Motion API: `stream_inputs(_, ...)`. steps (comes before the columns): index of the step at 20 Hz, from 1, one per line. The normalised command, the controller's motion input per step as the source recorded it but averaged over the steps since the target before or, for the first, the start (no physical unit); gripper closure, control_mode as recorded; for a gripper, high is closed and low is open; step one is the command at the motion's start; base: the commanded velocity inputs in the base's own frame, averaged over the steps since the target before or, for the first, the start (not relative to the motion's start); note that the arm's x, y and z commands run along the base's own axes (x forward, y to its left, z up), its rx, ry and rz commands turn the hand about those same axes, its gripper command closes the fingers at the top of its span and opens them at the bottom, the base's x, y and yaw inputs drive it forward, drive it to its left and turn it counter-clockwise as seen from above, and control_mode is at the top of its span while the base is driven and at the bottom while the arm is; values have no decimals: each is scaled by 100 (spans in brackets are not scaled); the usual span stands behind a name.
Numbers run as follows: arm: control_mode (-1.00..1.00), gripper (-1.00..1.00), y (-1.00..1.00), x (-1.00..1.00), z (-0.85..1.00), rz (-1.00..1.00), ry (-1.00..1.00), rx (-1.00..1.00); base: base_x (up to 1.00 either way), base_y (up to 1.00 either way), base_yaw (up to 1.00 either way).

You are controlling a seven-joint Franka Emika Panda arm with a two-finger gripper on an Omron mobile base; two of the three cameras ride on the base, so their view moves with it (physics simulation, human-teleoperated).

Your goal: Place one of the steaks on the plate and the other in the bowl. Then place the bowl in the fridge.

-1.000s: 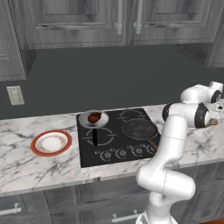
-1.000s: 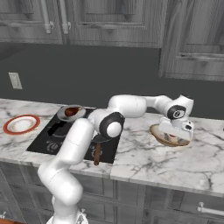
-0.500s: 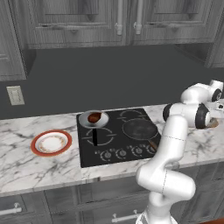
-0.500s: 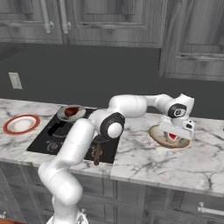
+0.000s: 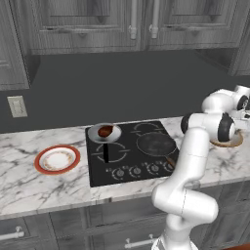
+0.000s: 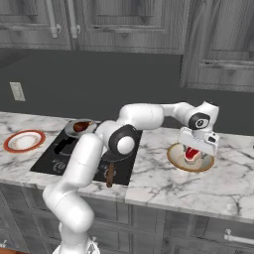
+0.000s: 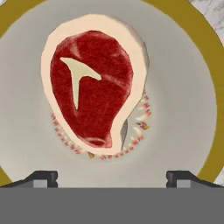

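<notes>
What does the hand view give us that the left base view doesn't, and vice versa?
Hand view: the red steak with its pale edge, lying flat in the bowl, and the claw open above it, tips clear of the meat.
Left base view: the plate bare on the counter left of the stove, the dark brown steak in the silver pan, and a wall outlet.
Both: the bowl, seen in the left base view as a tan rim behind the arm.

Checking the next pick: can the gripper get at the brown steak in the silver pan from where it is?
Probably yes. The gripper hangs open over the bowl, and the brown steak lies uncovered in the pan across the stove.
</notes>
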Motion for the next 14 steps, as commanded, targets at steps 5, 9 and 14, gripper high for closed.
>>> stream_inputs(5, -100, -100, 20, -4, 0, -8, 0, -4, 0, 0, 0)
stream_inputs(9, -100, -100, 35, -21, 4, -11, 0, -5, 0, 0, 0)
stream_inputs(14, -100, -100, 43, -22, 7, -11, 0, -9, 0, 0, 0)
